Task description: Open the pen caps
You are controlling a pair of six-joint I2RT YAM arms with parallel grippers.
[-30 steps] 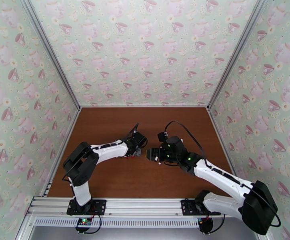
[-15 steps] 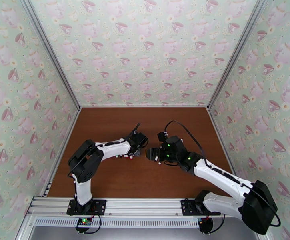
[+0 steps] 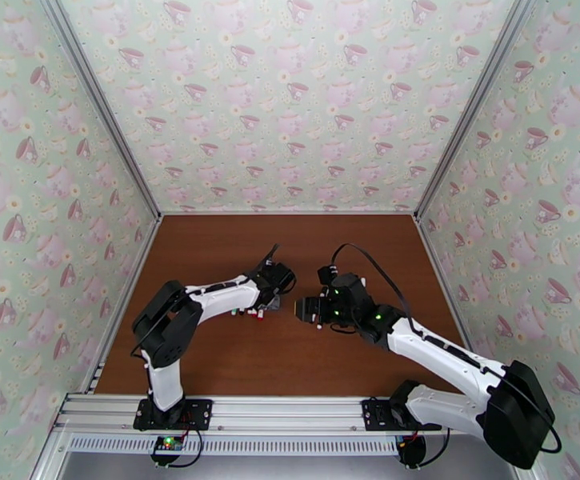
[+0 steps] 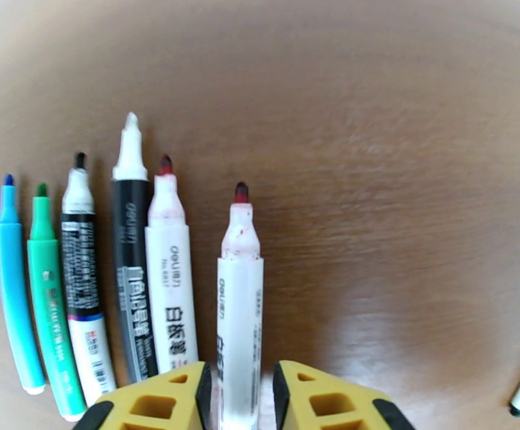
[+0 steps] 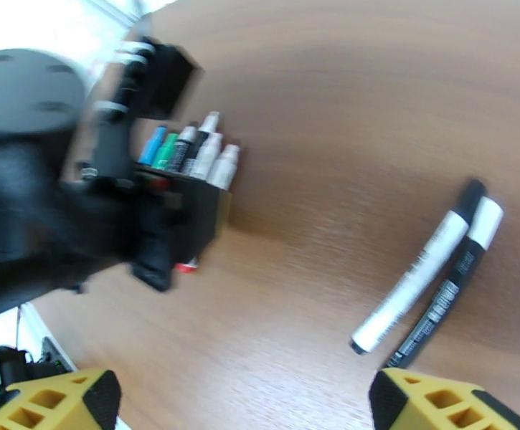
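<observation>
We see the brown table point(image 3: 210, 258) with both arms reaching in to its middle. The left arm point(image 3: 218, 298) stretches low and nearly level from its base, wrist bent down. The right arm point(image 3: 434, 350) runs diagonally from the near right corner, its head pointing left towards the other. The right gripper point(image 5: 244, 385) hangs above bare wood, its yellow fingers point(image 5: 66, 399) spread wide with nothing between them. The left gripper point(image 4: 242, 370) sits low over a white marker point(image 4: 239, 317) with a dark red tip. Its fingers point(image 4: 159, 395) flank the barrel, a thin gap showing on each side. This marker lies at the right end of a row of six uncapped pens, after a second white marker point(image 4: 171, 295), a black marker point(image 4: 132, 281), a white-and-black marker point(image 4: 84, 281), a green pen point(image 4: 50, 317) and a blue pen point(image 4: 14, 295). Well to the right, a white pen point(image 5: 410, 281) and a black pen point(image 5: 439, 302) lie side by side, touching. The white one wears a black cap point(image 5: 470, 195). The red rear end of a white marker lies under the left arm's wrist. Both white markers read "deli" above Chinese characters. The white-and-black one carries a barcode, and its other print is too small to read.
</observation>
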